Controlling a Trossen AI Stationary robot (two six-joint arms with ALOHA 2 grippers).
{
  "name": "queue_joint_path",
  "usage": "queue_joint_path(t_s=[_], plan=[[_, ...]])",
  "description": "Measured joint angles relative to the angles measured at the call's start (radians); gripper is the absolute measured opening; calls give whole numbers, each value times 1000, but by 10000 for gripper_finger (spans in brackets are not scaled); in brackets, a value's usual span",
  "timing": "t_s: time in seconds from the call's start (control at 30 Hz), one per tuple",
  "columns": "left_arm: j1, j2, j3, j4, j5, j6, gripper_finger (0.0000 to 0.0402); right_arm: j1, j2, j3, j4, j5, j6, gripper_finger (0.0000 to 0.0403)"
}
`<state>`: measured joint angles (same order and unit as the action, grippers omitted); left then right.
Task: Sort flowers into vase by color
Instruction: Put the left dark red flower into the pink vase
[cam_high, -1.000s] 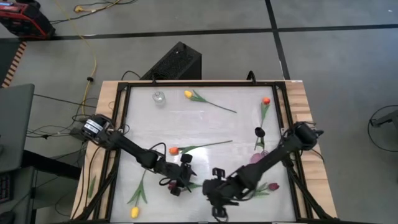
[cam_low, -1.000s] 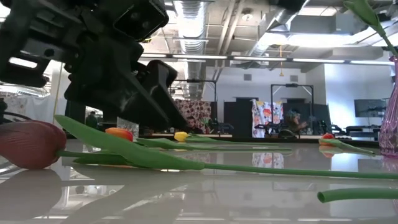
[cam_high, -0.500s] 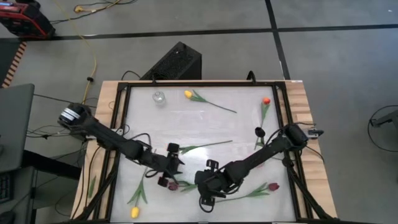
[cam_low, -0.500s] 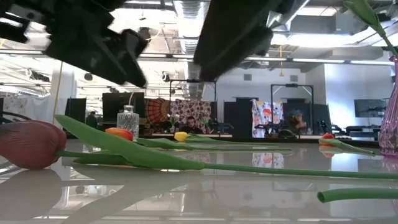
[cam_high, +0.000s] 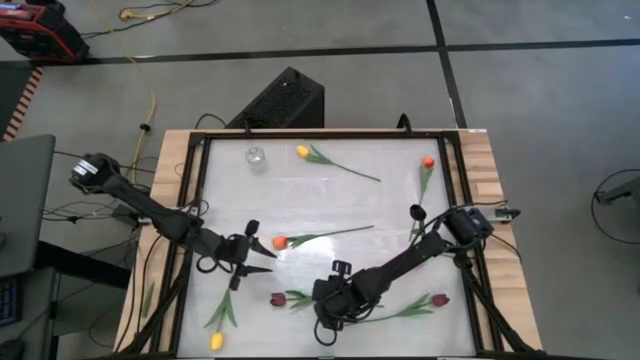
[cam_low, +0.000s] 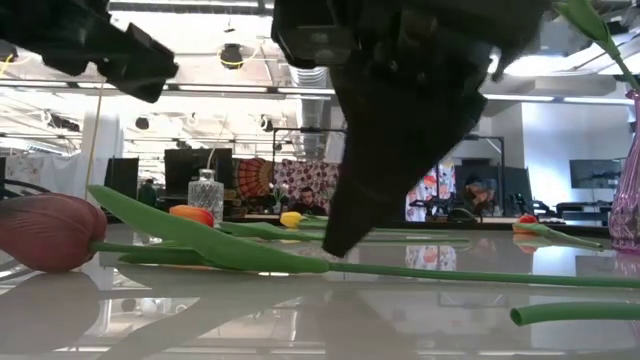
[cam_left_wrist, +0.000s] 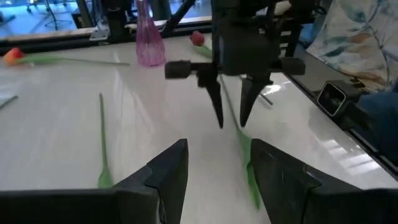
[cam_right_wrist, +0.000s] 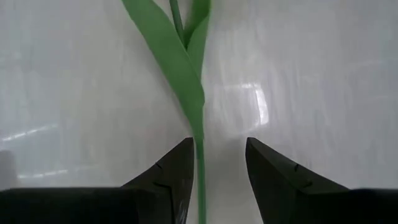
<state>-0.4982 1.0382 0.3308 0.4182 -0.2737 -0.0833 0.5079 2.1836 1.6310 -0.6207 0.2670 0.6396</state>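
While I held the right gripper low over the glossy white table, its two dark wedge-shaped fingers stood parted around a thin green stem without pinching it, a long pointed leaf running on ahead of them. From above, that gripper sat near the table's front edge, on the stem of a dark maroon tulip. My left gripper hung open and empty beside the orange tulip. Another maroon tulip lay near the right arm. Farther out lay a yellow tulip beside a small clear glass bottle, an orange tulip at the right rail, and a yellow one at the front left. A slim pink glass vase stood upright.
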Motion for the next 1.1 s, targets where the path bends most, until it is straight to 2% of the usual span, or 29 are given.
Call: queue_joint_path(t_s=[0.33,0.43,0.6,0.73,0.83,1.1], plan=[[-1,-14,-26,10,-2,-1,164,31,69,6,12,24,18,163],[-1,-13,-26,22,-2,10,164,27,73,6,-17,5,53,126],[-1,-13,-26,22,-2,11,164,20,51,3,-37,-4,175,22],[-1,-13,-26,21,-1,11,164,25,5,-3,-57,2,194,19],[-2,-13,-26,21,10,11,164,52,-63,-7,-68,96,167,17],[-49,-13,-26,17,14,11,164,169,-326,-3,-79,528,50,17]])
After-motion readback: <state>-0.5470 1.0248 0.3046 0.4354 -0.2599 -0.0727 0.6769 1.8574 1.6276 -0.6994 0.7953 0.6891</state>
